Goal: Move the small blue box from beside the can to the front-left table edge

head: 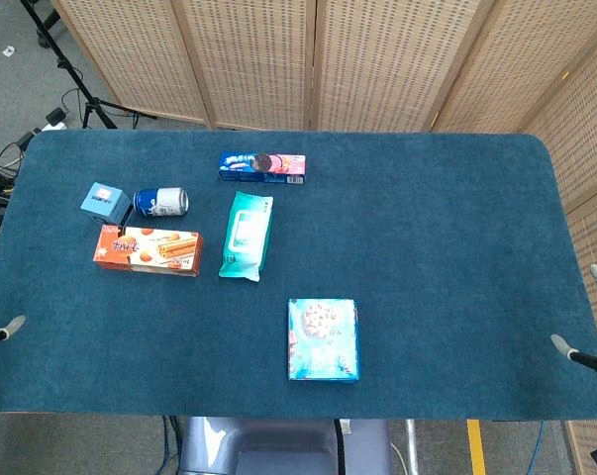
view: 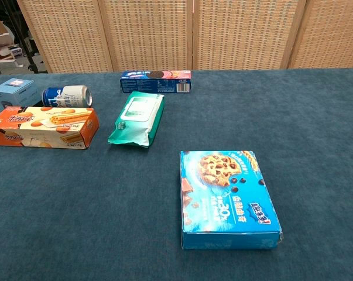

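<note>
The blue box [head: 105,202] was seen at the far left of the table [head: 427,257], just beside the can [head: 161,202], which lay on its side with its top turned to the right. In the chest view the box [view: 13,87] sat behind and left of the can [view: 66,95]; whether the two touched could not be told. Just in front of both, an orange biscuit box [head: 147,249] lay flat, its long side running along the table's width.

To the right of the can, a teal wipes pack [head: 247,235] was laid lengthwise, pointing away from the robot. Behind it, nearer the screen [head: 308,59], a blue-and-pink cookie pack [head: 262,166] lay crosswise. Well apart from these, toward the front centre, a cookie box [head: 323,339] rested flat, its printed face up.

Only fingertips of the left hand [head: 5,330] were visible at the left edge in the head view, off the table and holding nothing; whether the fingers were spread or curled could not be told. The right hand [head: 593,322] was seen at the right edge, also only in part, with fingers apart and nothing held. Neither hand appeared in the chest view. The blue box was untouched by either hand.
</note>
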`<move>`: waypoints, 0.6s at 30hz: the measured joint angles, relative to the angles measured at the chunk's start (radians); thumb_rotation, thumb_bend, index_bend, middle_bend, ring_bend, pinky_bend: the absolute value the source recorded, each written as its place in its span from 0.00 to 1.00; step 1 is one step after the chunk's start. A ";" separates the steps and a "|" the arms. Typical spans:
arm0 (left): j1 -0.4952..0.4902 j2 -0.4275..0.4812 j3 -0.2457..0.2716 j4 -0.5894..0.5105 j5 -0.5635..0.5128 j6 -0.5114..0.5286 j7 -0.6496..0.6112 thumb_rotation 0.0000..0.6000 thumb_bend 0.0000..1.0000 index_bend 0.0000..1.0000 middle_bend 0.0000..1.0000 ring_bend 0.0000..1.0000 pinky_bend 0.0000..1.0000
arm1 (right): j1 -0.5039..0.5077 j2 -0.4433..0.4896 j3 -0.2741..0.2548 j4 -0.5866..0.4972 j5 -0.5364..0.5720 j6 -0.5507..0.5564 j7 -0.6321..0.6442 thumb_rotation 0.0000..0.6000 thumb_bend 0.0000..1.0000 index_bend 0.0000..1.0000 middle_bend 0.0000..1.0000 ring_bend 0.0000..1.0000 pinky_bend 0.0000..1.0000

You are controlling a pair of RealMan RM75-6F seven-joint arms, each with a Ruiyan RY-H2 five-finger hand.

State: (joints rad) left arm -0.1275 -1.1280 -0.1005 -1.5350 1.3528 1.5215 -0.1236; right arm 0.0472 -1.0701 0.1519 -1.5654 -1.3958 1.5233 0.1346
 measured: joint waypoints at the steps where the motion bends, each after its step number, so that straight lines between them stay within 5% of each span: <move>1: 0.000 0.002 0.000 -0.002 0.003 -0.002 0.000 1.00 0.00 0.00 0.00 0.00 0.00 | -0.001 0.001 0.000 0.000 0.001 0.000 0.002 1.00 0.00 0.00 0.00 0.00 0.00; 11: -0.025 0.011 -0.015 0.008 0.002 -0.057 0.000 1.00 0.00 0.00 0.00 0.00 0.00 | 0.001 0.004 0.004 0.004 0.006 -0.012 0.024 1.00 0.00 0.00 0.00 0.00 0.00; 18: -0.144 0.002 -0.057 0.103 -0.020 -0.228 0.014 1.00 0.00 0.00 0.00 0.00 0.00 | 0.009 -0.004 0.011 0.010 0.024 -0.027 0.014 1.00 0.00 0.00 0.00 0.00 0.00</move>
State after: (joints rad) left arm -0.2715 -1.1257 -0.1576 -1.4322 1.3332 1.2938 -0.1101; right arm 0.0563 -1.0744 0.1625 -1.5551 -1.3715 1.4962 0.1489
